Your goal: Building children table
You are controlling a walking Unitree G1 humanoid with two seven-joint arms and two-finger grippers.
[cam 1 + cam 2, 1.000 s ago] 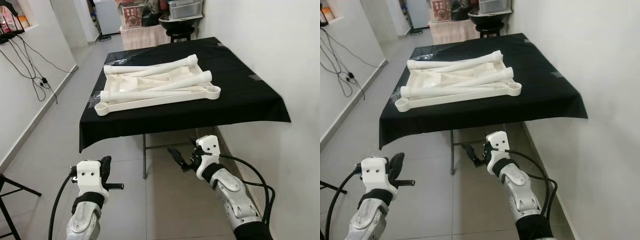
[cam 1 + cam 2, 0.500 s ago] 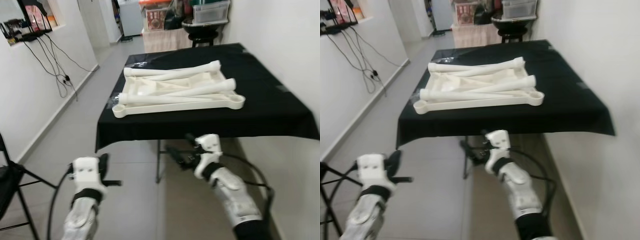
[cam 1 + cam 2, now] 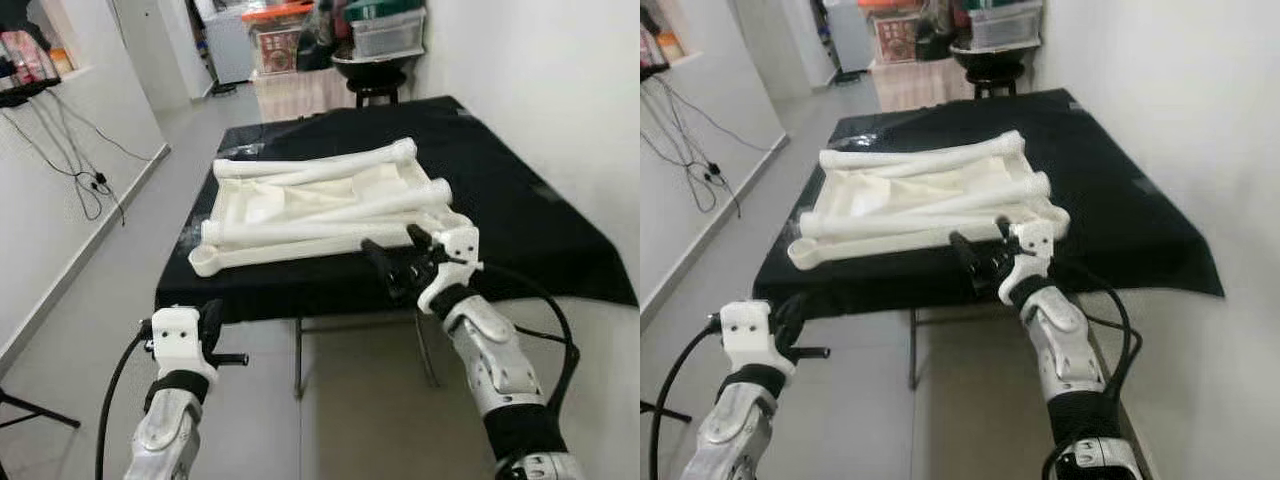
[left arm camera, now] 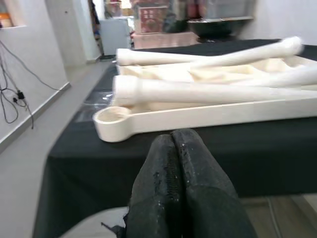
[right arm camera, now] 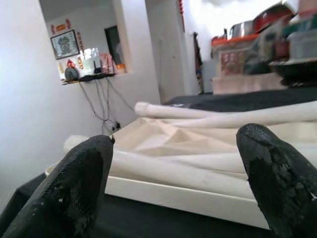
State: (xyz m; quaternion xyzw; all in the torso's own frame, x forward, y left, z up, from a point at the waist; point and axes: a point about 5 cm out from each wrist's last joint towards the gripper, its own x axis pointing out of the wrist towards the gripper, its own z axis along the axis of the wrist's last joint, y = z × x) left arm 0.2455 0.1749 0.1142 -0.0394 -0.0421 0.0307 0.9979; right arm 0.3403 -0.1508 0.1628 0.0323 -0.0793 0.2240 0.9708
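Your right end effector [image 3: 392, 262] is raised at the near edge of the table [image 3: 520, 200], fingers spread wide with nothing between them, just in front of the white tabletop frame [image 3: 300, 205]. Your left end effector [image 3: 214, 335] sits about as high, short of the table, fingers pressed together. The frame lies flat on the black cloth with loose white legs [image 3: 320, 232] laid across it.

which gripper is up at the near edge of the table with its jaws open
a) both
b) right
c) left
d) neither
b) the right gripper is raised to the near edge of the upturned white tabletop with its jaws spread wide, as the right wrist view shows; the left gripper is about as high, short of the black table, its jaws pressed together.
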